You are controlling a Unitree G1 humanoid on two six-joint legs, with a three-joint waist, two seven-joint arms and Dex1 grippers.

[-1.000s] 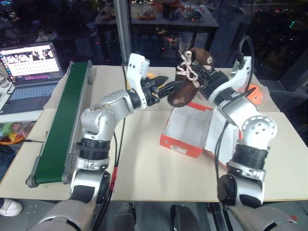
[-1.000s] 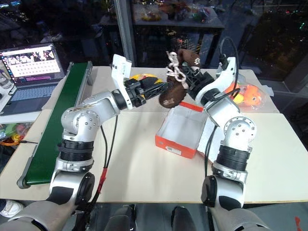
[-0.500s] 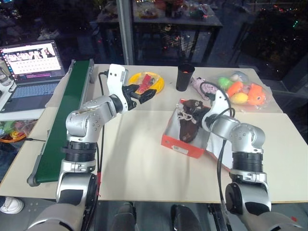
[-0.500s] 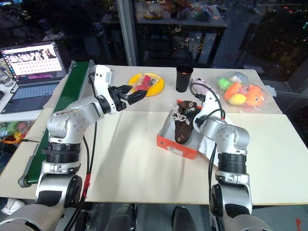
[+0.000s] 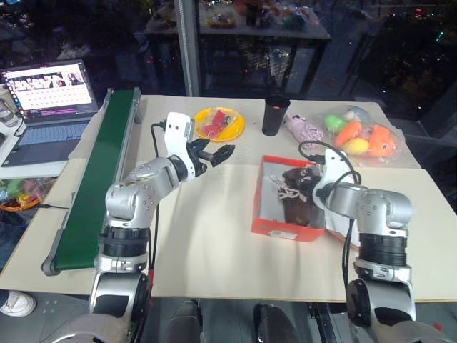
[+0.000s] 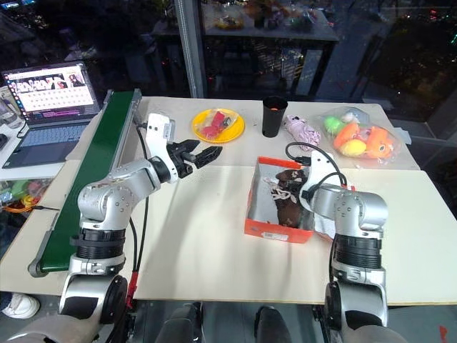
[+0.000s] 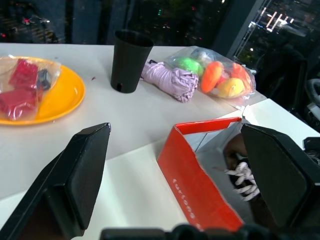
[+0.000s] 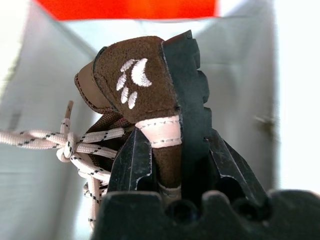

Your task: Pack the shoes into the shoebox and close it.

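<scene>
While the right gripper point(image 8: 172, 165) pinches the shoes point(image 5: 296, 196) inside the shoebox point(image 5: 275, 227), the left gripper point(image 5: 218, 154) (spread) hovers apart.

Left gripper point(image 5: 218, 153): raised, level, fingers spread wide. Right gripper point(image 8: 172, 150): angled down, apparently clamped tight.

Dark brown shoes point(image 5: 296, 196) with cream laces sit inside the open red-orange shoebox point(image 5: 275, 227).

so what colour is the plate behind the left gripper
Yellow-orange plate, holding red wrapped items; the left wrist view shows it best.
</scene>
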